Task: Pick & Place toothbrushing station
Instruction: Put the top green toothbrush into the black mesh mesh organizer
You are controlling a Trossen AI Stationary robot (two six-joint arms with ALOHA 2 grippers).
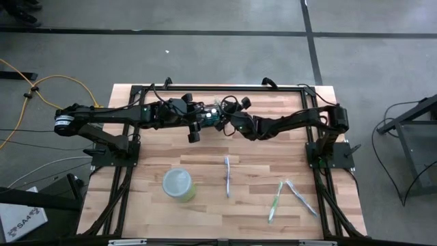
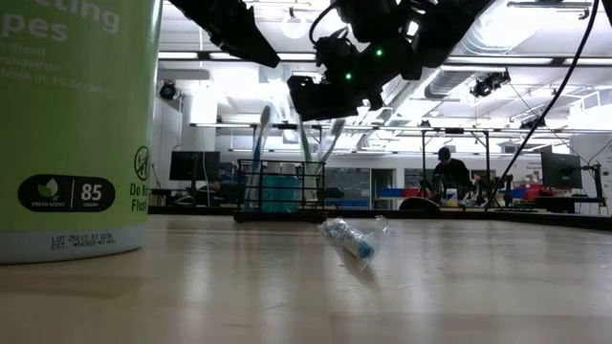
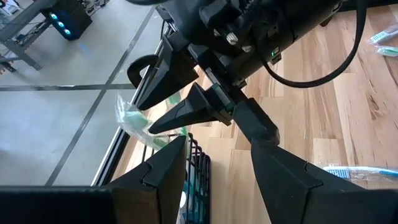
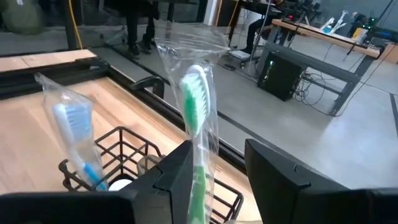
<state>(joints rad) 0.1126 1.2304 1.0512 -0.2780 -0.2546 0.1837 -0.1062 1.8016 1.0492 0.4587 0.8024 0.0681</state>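
The toothbrushing station, a small black wire holder, stands at the table's far middle. A wrapped blue toothbrush stands in it. A green toothbrush in clear wrap also stands upright there, and rises between the fingers of my open right gripper. My left gripper hangs open just left of the holder, with nothing between its fingers. Both grippers meet above the holder in the high view. My right gripper's fingers stand on either side of the green toothbrush's wrapped handle, coming at it nearly level from the table's right. The wrap lies close against one finger. Whether it touches, I cannot tell.
A yellow-green cup with a pale lid stands near the front left. Three wrapped toothbrushes lie on the table: one in the middle, a green one and another at the front right. A black frame rail runs behind the holder.
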